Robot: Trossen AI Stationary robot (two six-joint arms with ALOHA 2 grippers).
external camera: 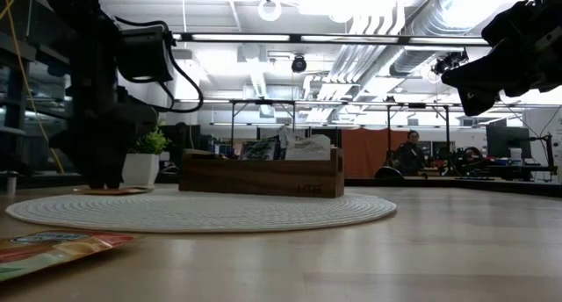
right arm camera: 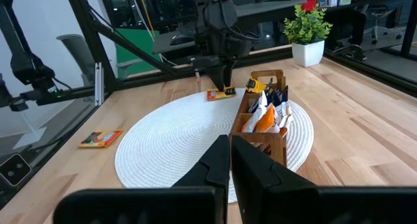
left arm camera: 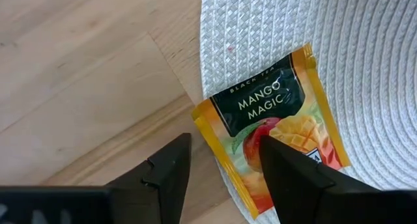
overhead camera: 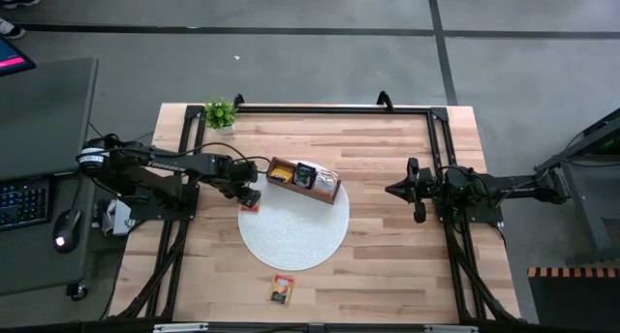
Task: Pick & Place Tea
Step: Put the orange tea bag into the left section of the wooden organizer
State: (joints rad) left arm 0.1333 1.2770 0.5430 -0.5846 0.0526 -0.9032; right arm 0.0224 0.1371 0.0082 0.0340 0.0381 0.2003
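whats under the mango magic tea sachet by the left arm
The Mango Magic sachet lies mostly on the white woven placemat, one corner overhanging the wooden table. What lies directly beneath it is covered.

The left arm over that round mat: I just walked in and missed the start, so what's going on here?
The left gripper is down over a Mango Magic tea sachet lying at the edge of the white woven mat, jaws open astride its corner, nothing gripped. The wooden box on the mat already holds several sachets. Another sachet lies on the table nearer the front. The right gripper waits off to the side, shut.

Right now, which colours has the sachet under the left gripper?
Orange-yellow sachet with a dark green-black label; the left wrist view shows it best.
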